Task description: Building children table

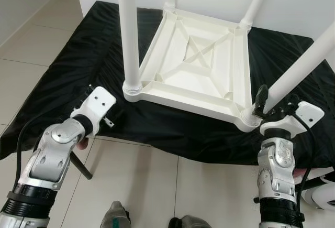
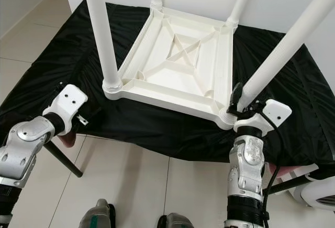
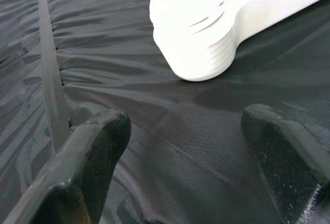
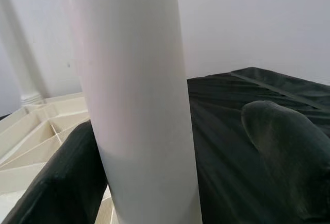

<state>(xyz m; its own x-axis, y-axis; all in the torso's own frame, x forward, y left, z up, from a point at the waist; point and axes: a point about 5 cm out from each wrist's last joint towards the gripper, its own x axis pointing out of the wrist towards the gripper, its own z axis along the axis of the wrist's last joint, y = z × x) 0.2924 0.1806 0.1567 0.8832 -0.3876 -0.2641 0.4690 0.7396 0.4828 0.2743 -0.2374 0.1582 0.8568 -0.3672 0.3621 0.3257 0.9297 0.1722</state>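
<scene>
Sitting upside down on a black cloth, the white children's table has all four legs pointing up. Right gripper is at the near-right leg, just above its socket; the wrist view shows that leg between the two fingers, one finger against it, the other apart from it, so not clamped. Left gripper hangs wide open, holding nothing, just over the cloth near the near-left corner socket, where the near-left leg stands. Tiled floor lies below.
</scene>
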